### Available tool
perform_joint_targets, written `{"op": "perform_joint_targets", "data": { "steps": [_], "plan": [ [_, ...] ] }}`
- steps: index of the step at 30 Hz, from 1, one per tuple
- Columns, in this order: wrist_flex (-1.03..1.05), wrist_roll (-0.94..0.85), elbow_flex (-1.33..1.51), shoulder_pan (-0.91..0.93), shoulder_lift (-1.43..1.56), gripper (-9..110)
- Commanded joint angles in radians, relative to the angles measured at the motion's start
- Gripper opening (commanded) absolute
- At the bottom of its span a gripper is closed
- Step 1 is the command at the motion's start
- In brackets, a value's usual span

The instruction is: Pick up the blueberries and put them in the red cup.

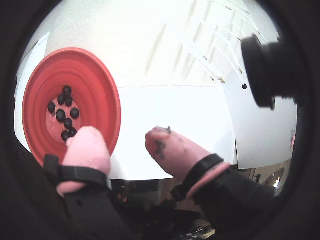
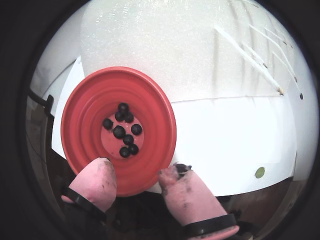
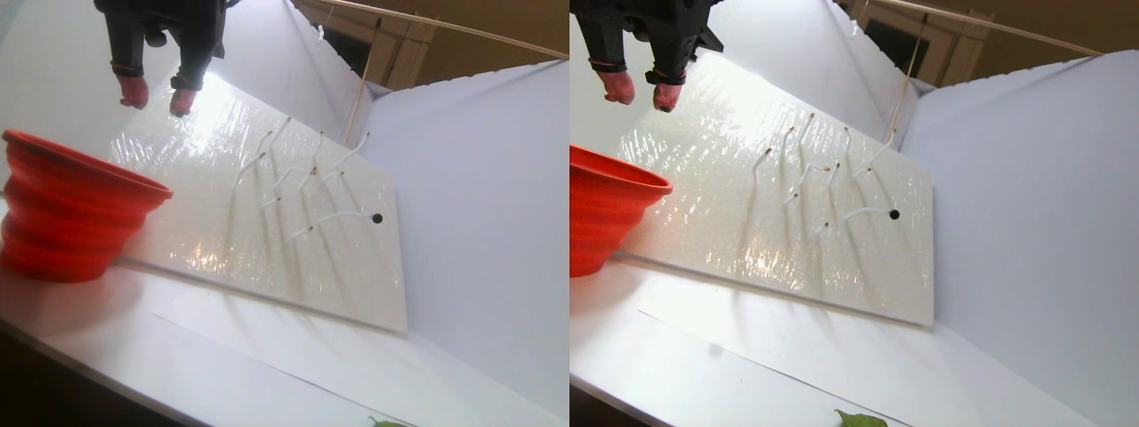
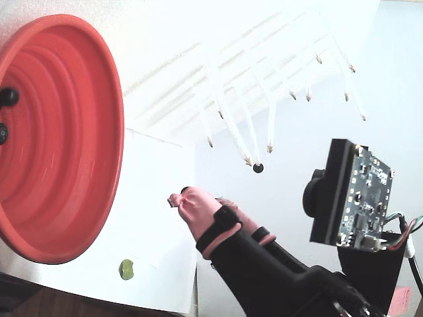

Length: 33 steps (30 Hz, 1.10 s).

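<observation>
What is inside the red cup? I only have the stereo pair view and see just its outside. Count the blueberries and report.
Observer: About nine blueberries lie clustered on the bottom of the red cup; both wrist views show them.
Operator: Check the gripper for a berry.
Observer: The gripper is open. Nothing round sits between its pink fingers; there are only dark smears on them.
Operator: Tell me where it hangs.
Observer: In a wrist view its fingertips frame the cup's near rim, and one finger overlaps it.
</observation>
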Motion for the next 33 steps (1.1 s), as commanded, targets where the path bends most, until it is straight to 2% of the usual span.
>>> {"op": "perform_joint_targets", "data": {
  "steps": [1, 33],
  "plan": [
    [0.003, -0.02, -0.035, 0.049, 0.077, 17],
    [0.003, -0.242, -0.126, 0.353, 0.066, 16]
  ]
}}
